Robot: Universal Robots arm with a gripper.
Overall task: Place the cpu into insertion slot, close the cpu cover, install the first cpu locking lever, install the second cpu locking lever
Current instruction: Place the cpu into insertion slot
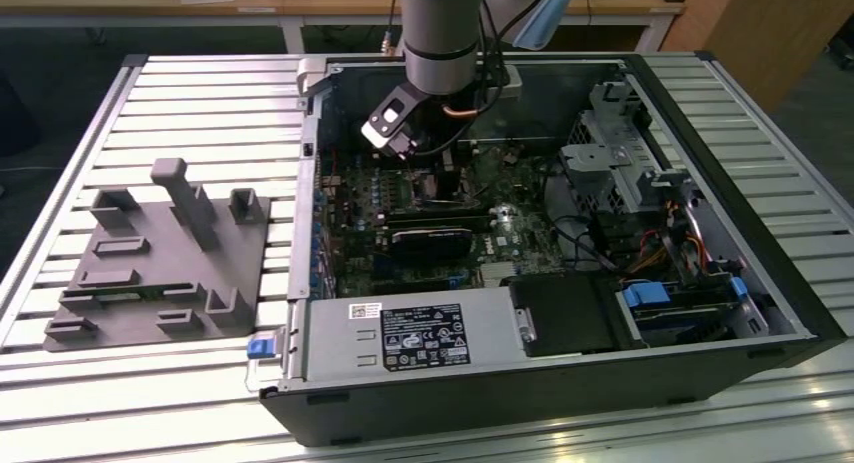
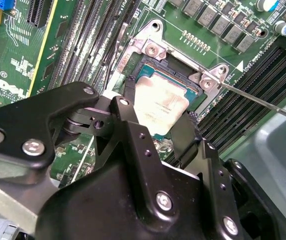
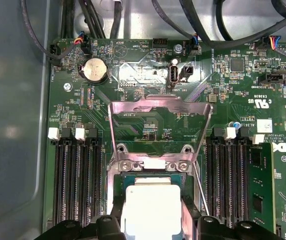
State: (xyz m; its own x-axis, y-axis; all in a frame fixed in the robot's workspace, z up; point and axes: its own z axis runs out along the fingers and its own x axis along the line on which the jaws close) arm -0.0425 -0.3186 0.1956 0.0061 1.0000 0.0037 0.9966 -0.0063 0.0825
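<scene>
In both wrist views my gripper point(image 2: 157, 117) point(image 3: 152, 220) is shut on the cpu point(image 2: 160, 105) point(image 3: 151, 200), a flat silver-grey square with one black finger on each of two opposite sides. The cpu sits low in the insertion slot point(image 2: 182, 65) point(image 3: 133, 176), whose silvery rim and dark inside show around it. The cpu cover point(image 3: 133, 106), a thin metal frame with a big window, stands swung up and open behind the slot. A thin locking lever point(image 2: 262, 102) point(image 3: 201, 192) sticks out free beside the slot. In the exterior view the gripper point(image 1: 424, 155) reaches down into the open computer case.
Long black memory slots point(image 3: 75, 180) point(image 3: 227, 175) flank the socket. A labelled power-supply box point(image 1: 420, 335) lies at the case's near side, with drive bays and cables point(image 1: 641, 203) at the exterior view's right. A grey fixture block point(image 1: 160, 258) rests on the slatted table.
</scene>
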